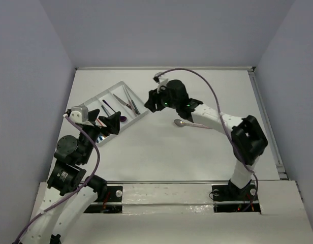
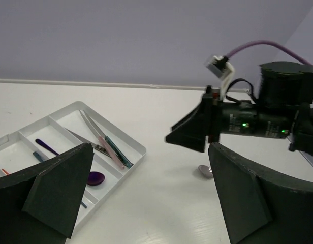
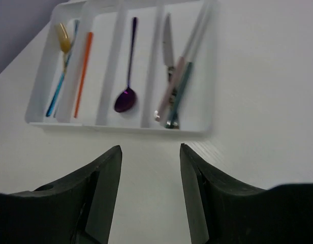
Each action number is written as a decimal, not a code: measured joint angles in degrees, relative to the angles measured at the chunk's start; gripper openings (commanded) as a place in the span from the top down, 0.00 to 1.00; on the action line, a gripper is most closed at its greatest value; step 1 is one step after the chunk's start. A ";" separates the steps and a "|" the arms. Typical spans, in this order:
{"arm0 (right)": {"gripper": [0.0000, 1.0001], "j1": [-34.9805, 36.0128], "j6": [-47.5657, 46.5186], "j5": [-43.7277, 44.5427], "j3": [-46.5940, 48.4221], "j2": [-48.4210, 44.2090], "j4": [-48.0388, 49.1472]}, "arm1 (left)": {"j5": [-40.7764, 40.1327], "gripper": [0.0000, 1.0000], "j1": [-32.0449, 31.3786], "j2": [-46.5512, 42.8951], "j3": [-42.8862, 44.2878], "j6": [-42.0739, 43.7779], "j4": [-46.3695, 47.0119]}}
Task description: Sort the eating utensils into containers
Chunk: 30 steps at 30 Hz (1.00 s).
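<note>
The white rectangular plastic tray (image 1: 106,94) lies slanted on the white counter (image 1: 161,152), in the far half and close to the left edge. Its long compartments show best in the right wrist view. At one side lie a gold fork (image 3: 62,36) and a blue-handled utensil (image 3: 57,95). Next to them is a thin orange utensil (image 3: 83,66), whose head I cannot make out. Then comes a purple spoon (image 3: 127,96), alone in its compartment. The widest compartment holds grey knives (image 3: 168,46) with pink and teal handles, lying partly over each other; how many there are I cannot tell.

The left hand (image 1: 108,124) hangs over the near side of the tray and hides that part from the top camera. Its fingers (image 2: 60,188) are wide apart and hold nothing. The right hand (image 1: 153,100) is just beside the side of the tray where the knives lie, over bare counter. Its jaws stand at a moderate gap, also empty.

One silver spoon (image 1: 179,122) lies outside the tray, about the middle of the counter. The right arm passes above its handle, so the end of the handle is covered. In the left wrist view only its blurred bowl shows.

A purple cable (image 1: 207,86) arcs above the right arm, and small green lights (image 2: 243,124) glow near its wrist. The pale connector (image 2: 217,63) at the cable's end is too small to read.
</note>
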 measured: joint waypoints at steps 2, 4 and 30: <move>0.43 -4.61 -0.35 1.18 -8.52 -7.32 -0.11 | 0.33 0.01 0.00 -0.48 0.00 -0.02 0.02; 0.45 -10.34 -0.61 2.91 -16.76 -12.98 -1.20 | 0.79 0.01 0.00 -0.90 0.00 -0.04 0.04; 0.32 -19.89 -17.94 12.24 -19.06 -5.66 -27.80 | 0.68 0.01 -0.83 -2.91 0.00 -0.28 0.00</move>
